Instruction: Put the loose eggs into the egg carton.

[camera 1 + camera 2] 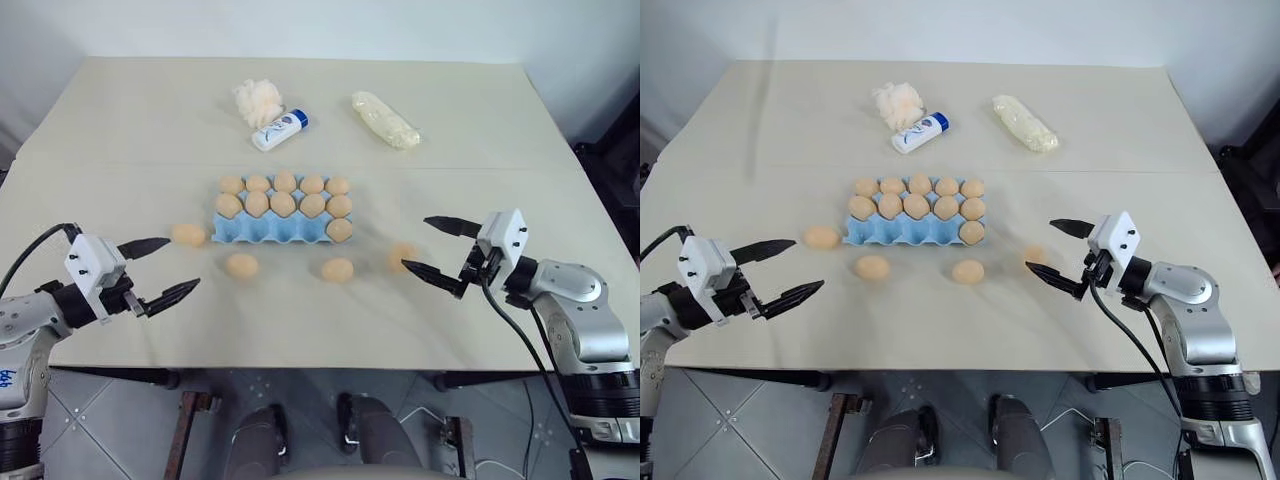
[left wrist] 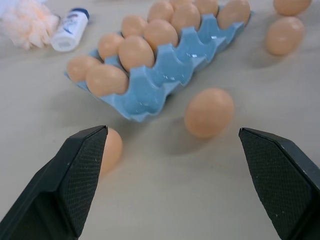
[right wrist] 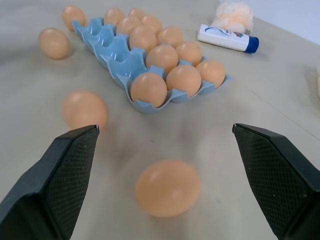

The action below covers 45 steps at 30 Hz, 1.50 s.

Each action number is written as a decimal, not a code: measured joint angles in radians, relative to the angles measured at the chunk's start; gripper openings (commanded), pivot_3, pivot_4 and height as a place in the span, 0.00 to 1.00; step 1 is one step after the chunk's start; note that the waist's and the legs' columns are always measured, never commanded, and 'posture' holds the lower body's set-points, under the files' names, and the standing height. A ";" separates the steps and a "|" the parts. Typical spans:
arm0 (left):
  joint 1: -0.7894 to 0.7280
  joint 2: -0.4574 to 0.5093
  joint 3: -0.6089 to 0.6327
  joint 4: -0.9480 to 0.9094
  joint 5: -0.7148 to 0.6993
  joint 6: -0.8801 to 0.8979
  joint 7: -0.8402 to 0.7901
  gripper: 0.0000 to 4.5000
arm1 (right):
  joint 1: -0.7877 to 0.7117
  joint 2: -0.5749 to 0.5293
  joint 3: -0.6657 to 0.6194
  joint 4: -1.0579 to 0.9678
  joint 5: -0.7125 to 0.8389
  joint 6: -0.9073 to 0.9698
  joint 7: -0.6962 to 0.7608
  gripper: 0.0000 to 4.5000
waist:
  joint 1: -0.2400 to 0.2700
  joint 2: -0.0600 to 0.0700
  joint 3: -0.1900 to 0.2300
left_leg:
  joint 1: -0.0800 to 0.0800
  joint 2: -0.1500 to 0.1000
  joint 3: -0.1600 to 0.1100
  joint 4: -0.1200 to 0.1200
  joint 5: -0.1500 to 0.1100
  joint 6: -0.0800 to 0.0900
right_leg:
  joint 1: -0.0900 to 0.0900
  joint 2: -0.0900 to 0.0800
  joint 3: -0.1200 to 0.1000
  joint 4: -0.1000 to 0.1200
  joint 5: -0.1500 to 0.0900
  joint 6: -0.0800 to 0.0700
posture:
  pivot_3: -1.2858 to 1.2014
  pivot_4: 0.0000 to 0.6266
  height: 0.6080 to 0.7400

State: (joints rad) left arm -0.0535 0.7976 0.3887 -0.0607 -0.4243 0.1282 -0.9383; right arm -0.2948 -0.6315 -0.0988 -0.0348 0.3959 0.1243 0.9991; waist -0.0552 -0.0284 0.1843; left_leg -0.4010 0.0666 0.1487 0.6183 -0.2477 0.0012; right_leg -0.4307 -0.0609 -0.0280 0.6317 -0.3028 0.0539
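Beige and matte, the surface fills the left eye view, with a pale wall behind its far edge and grey floor tiles below its near edge. At the middle sits the egg carton, its two far rows full, one egg in the right end of the near row and four near cups bare. Four loose eggs lie around it: one touching or just off its left end, two in front of it, and a blurred one further right, hard to make out. At 12 o'clock from the carton lie a fluffy puff, a white bottle and, to their right, a lumpy bag. The left end effector hangs at the carton's 8 o'clock, fingers well apart and empty; the right end effector is at its 4 o'clock, also spread and empty, the blurred egg just beside its lower finger.

From the left wrist view, the left fingers stand wide; one egg is partly hidden behind a finger, another lies between them, apart from both.

From the right wrist view, the right fingers are wide too, with a blurred egg on the surface between them and the carton beyond.
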 measured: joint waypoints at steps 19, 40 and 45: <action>-0.106 -0.069 -0.293 -0.015 0.004 -0.006 -0.156 1.00 | 0.151 -0.049 -0.061 0.003 0.014 0.016 0.023 1.00 | 0.010 0.000 0.000 | 0.001 0.000 0.000 0.012 0.000 0.002 | 0.002 0.000 0.001 0.009 0.001 0.001 | 0.52 0.24 1.00; -0.054 -0.068 -0.265 -0.027 0.029 -0.018 -0.122 1.00 | -0.209 0.171 0.129 0.491 -0.161 -0.150 -0.007 0.71 | -0.001 0.000 0.000 | 0.002 0.000 0.000 0.012 0.001 0.001 | 0.002 0.000 0.002 0.013 0.001 0.001 | 0.52 0.24 1.00; -0.047 -0.063 -0.236 -0.045 0.029 -0.017 -0.105 1.00 | -0.205 0.171 0.124 0.489 -0.157 -0.172 0.002 0.49 | -0.001 0.000 0.000 | 0.003 0.000 0.000 0.012 0.001 0.002 | 0.002 0.000 0.002 0.014 0.001 0.000 | 0.52 0.24 1.00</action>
State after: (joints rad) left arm -0.1005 0.7350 0.1525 -0.1052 -0.3954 0.1113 -1.0429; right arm -0.4995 -0.4602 0.0250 0.4542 0.2391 -0.0474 1.0013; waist -0.0561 -0.0283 0.1843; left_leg -0.3983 0.0664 0.1492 0.6306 -0.2468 0.0028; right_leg -0.4288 -0.0612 -0.0258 0.6452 -0.3017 0.0543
